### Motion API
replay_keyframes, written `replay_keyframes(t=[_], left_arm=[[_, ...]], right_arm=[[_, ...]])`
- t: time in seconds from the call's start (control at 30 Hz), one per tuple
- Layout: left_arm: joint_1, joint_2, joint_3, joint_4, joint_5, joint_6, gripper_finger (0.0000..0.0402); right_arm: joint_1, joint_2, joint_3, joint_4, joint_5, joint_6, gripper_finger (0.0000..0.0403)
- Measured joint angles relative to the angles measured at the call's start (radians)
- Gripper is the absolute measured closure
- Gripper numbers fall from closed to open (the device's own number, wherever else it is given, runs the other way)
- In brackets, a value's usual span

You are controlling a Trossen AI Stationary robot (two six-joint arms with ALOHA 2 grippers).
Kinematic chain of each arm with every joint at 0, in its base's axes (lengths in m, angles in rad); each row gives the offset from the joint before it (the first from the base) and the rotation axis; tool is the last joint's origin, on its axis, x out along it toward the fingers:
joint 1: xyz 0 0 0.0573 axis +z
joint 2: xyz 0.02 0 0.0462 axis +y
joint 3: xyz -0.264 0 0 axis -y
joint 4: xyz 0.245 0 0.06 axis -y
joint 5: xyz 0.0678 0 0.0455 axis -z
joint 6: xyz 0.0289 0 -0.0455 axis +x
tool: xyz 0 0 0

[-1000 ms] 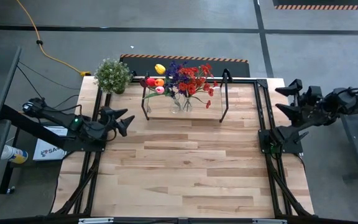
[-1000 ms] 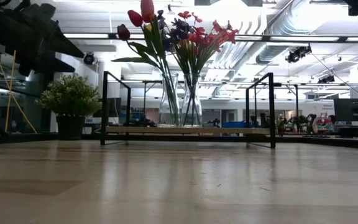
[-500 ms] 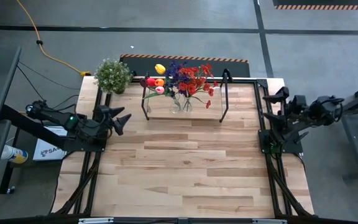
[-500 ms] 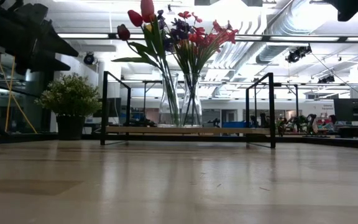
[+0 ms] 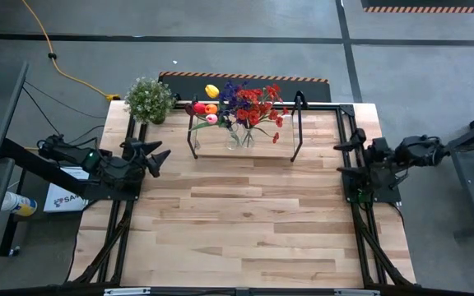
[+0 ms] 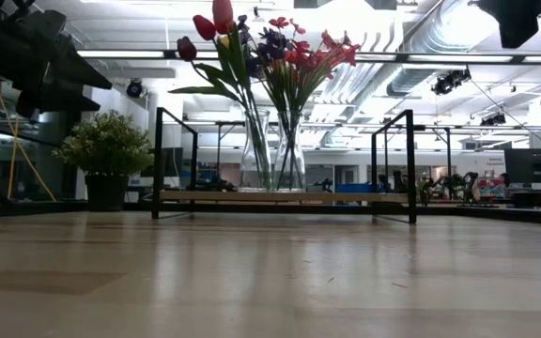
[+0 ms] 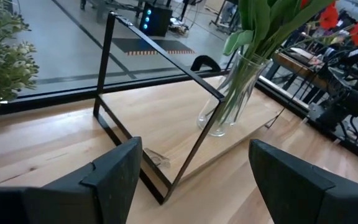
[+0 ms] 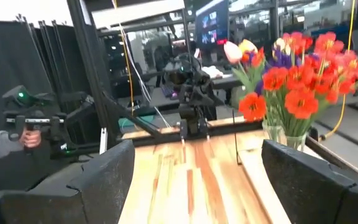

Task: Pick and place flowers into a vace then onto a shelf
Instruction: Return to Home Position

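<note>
The flowers [image 5: 241, 105] are standing in two clear vases [image 5: 237, 137] on the shelf [image 5: 262, 149], which is sitting at the far edge of the tabletop [image 5: 245, 222], near a potted plant [image 5: 149, 99]. The left end effector [image 5: 160, 159] is hovering over the tabletop's left edge, and the right end effector [image 5: 341, 158] over its right edge. Both are holding nothing, with fingers spread apart.

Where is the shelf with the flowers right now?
In the high view the shelf sits at the far edge of the table, centred, holding the flowers in vases, with the potted plant just to its left.
</note>
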Motion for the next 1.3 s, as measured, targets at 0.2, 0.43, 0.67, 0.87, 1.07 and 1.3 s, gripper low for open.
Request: replay_keyframes(t=[0.2, 0.43, 0.67, 0.87, 1.07, 1.3], left_arm=[[0.000, -0.002, -0.074, 0.020, -0.002, -0.088, 0.0076], [0.000, -0.002, -0.150, 0.138, 0.002, -0.072, 0.0076], [0.000, -0.001, -0.182, 0.210, 0.035, -0.064, 0.0076], [0.000, 0.002, -0.197, 0.296, 0.049, 0.002, 0.0076], [0.000, 0.002, -0.198, 0.296, 0.050, 0.000, 0.0076], [0.000, 0.003, -0.198, 0.293, 0.066, -0.002, 0.0076]], right_arm=[[0.000, 0.000, -0.055, 0.070, 0.007, 0.006, 0.0065], [0.000, 0.000, -0.078, 0.108, 0.023, 0.007, 0.0065], [-0.001, 0.001, -0.083, 0.134, 0.031, -0.017, 0.0064], [-0.001, 0.001, -0.179, 0.264, -0.008, -0.025, 0.0064], [-0.001, 0.000, -0.296, 0.431, -0.027, -0.015, 0.0065], [-0.001, 0.000, -0.368, 0.488, -0.059, 0.049, 0.0065]])
